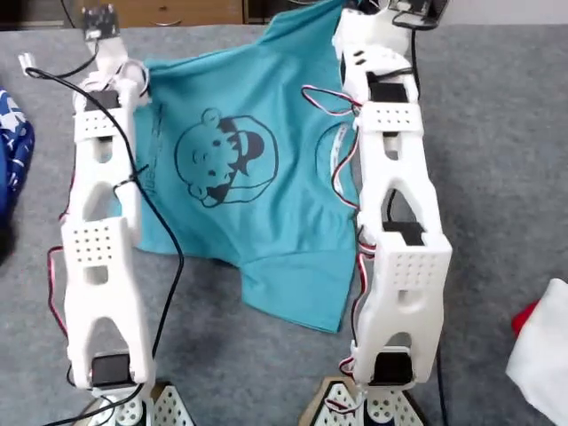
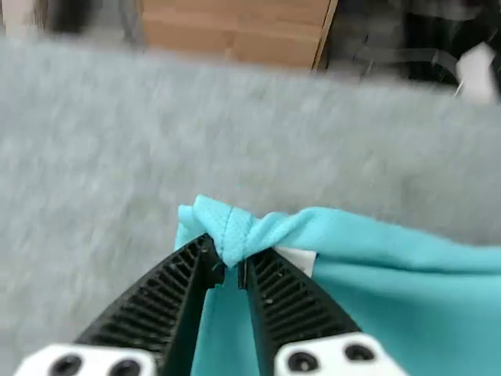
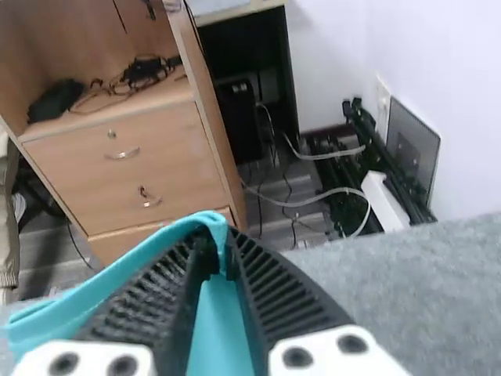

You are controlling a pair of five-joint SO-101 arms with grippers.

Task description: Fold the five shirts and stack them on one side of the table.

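The left arm (image 1: 102, 204) and the right arm (image 1: 395, 177) lie across the teal shirt (image 1: 257, 204), so both its side edges run under white plastic and I can't follow them. The shirt's neckline (image 1: 330, 151) by the right arm is half covered (just a curved outline peeks out). The shirt's far edge runs off the top of the high view. A blue patterned cloth (image 1: 11, 146) is cut by that view's left edge, and a white cloth (image 1: 543, 355) with a bit of red by its right. Past the left gripper (image 2: 231, 270) the room blurs, and a pale thing (image 2: 477, 69) there is beyond telling.
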